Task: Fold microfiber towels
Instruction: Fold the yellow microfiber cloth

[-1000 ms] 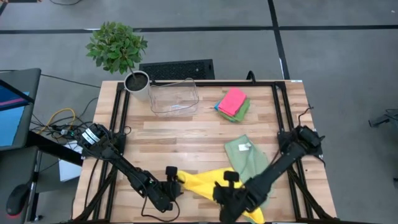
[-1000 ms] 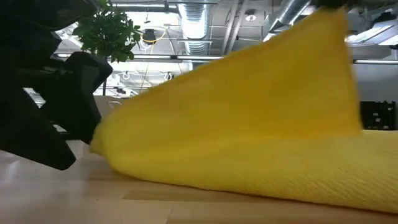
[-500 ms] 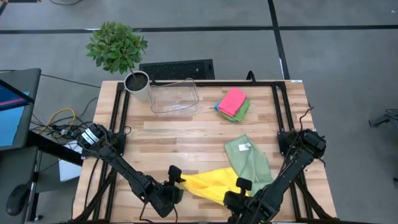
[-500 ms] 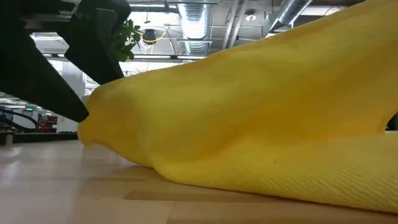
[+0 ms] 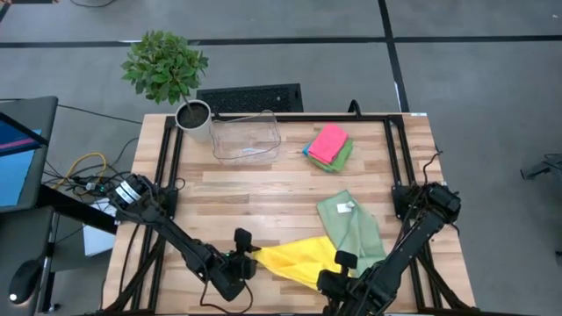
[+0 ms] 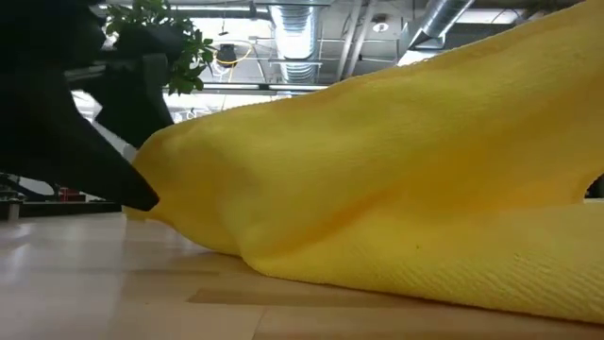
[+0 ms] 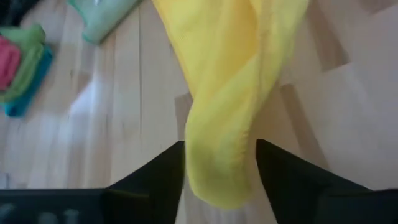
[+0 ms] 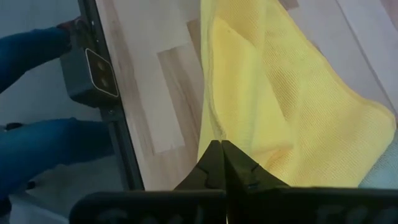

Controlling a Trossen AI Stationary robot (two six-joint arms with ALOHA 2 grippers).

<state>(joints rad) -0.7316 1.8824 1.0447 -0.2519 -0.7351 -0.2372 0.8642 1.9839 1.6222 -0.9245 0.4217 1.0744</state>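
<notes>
Right gripper (image 5: 344,283): lower centre-right of the high view, at the counter's (image 5: 263,186) near edge; fingers closed, pinching an edge of the yellow towel (image 5: 294,261).
Left gripper (image 5: 247,260): lower centre of the high view, at the towel's left corner; fingers (image 7: 163,169) spread on either side of the cloth's rounded end, clamp not clear.
Yellow towel: stretched between the 2 grippers along the near edge, draped in loose folds; it fills most of the low view.
Sage green towel (image 5: 349,225): just beyond the yellow one, right of centre, lying flat with a small white tag.
Folded stack (image 5: 329,146): upper right of the high view, pink on top of green and blue.
Clear bin (image 5: 245,137): upper centre, left of the stack.
Potted plant (image 5: 167,70): upper left, at the counter's far corner.
</notes>
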